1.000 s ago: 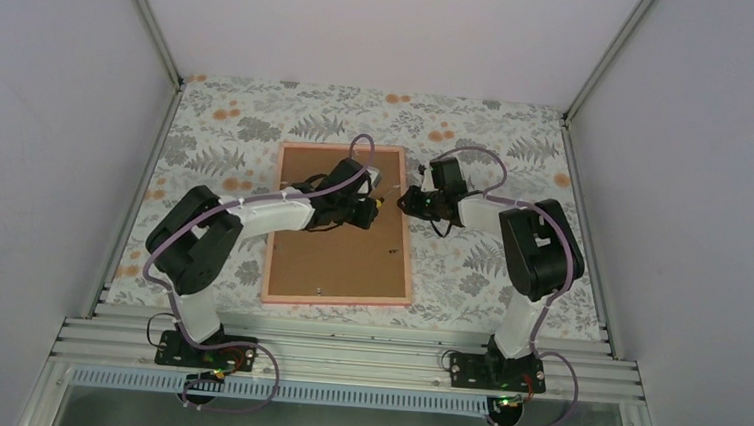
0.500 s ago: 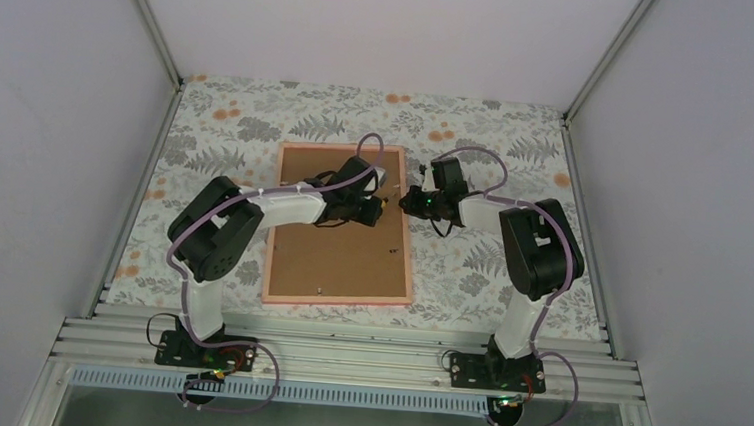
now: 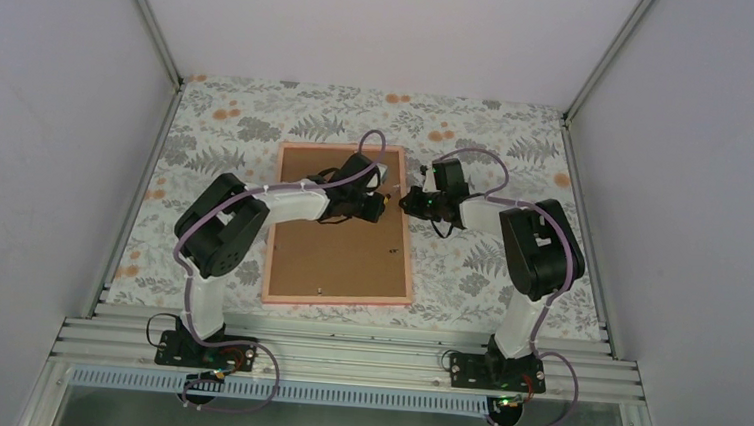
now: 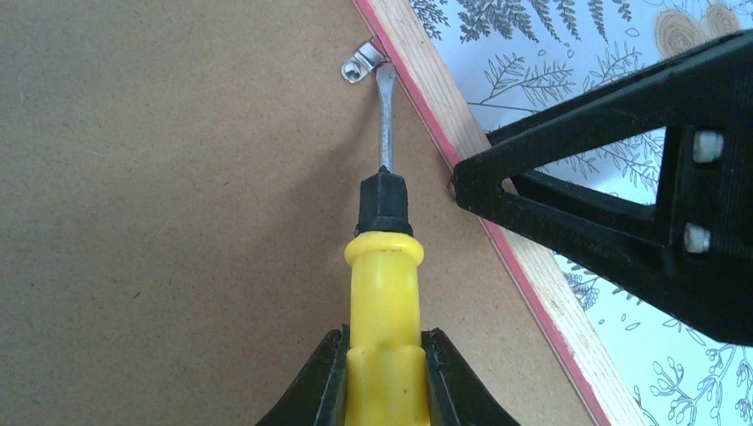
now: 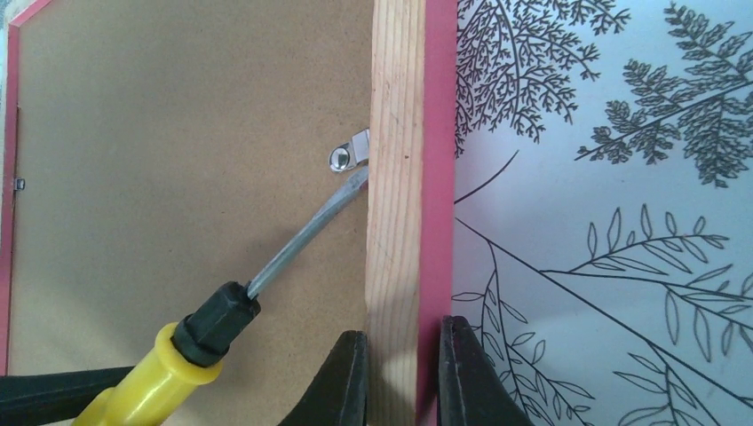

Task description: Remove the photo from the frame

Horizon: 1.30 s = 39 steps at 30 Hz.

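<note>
The pink frame (image 3: 407, 265) lies face down, its brown fibreboard back (image 3: 335, 255) up. The photo is hidden under the back. My left gripper (image 4: 384, 377) is shut on a yellow-handled screwdriver (image 4: 384, 302); its metal tip rests against a small metal clip (image 4: 362, 63) at the frame's right rail. My right gripper (image 5: 401, 377) is shut on that right rail (image 5: 397, 177), one finger on the board side and one on the pink outer edge. The clip (image 5: 347, 155) and the screwdriver (image 5: 191, 346) also show in the right wrist view.
The floral tablecloth (image 3: 469, 270) covers the table around the frame. Another clip (image 3: 319, 291) sits at the frame's near edge and one (image 5: 19, 184) at the opposite rail. Grey walls close in the left, right and back.
My left arm has moved slightly to the right and down, bringing the screwdriver tip up to the clip at the right rail. My right gripper has stayed on the rail.
</note>
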{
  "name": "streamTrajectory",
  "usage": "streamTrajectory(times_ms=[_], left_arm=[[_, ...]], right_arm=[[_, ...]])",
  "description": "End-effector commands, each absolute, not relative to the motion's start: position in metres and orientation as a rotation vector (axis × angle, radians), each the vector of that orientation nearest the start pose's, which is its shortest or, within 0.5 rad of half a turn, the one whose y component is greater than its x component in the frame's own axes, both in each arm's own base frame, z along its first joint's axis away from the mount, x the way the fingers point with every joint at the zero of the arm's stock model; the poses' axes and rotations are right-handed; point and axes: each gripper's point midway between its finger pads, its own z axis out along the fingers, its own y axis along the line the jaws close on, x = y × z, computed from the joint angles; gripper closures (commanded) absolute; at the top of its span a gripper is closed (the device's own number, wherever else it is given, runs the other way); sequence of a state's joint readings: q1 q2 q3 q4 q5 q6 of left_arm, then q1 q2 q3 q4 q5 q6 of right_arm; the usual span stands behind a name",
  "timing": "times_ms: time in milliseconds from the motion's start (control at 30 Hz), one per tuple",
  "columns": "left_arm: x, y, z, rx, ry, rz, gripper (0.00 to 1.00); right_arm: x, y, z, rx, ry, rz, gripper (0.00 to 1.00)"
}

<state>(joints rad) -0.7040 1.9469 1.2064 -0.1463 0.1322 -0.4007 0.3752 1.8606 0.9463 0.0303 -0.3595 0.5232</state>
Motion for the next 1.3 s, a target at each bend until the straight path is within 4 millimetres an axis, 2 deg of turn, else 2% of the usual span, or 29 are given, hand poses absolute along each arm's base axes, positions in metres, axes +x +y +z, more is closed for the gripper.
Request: streamTrajectory(times_ms=[0,267,500,700,900,1267], left_arm=[[0.371,-0.331,0.039,0.395,2.540,-0.586,0.98],[0.380,-0.325,0.035,0.323,2.543,-0.557,0.98],[0.380,-0.316,0.032,0.253,2.570,-0.520,0.98],[0.380,-0.319,0.031,0.230,2.576,-0.546,0.98],[0.372,-0.320,0.038,0.247,2.569,-0.590,0.98],[0.353,-0.313,0.033,0.256,2.612,-0.599,0.98]], right_arm=[[0.375,0.217,0.016,0.009,2.602,0.838,0.96],[0.374,0.217,0.015,0.013,2.605,0.838,0.96],[0.373,0.216,0.015,0.018,2.606,0.836,0.96],[0.372,0.216,0.014,0.025,2.609,0.840,0.96],[0.372,0.215,0.015,0.028,2.608,0.837,0.96],[0.371,0.215,0.018,0.031,2.605,0.840,0.96]])
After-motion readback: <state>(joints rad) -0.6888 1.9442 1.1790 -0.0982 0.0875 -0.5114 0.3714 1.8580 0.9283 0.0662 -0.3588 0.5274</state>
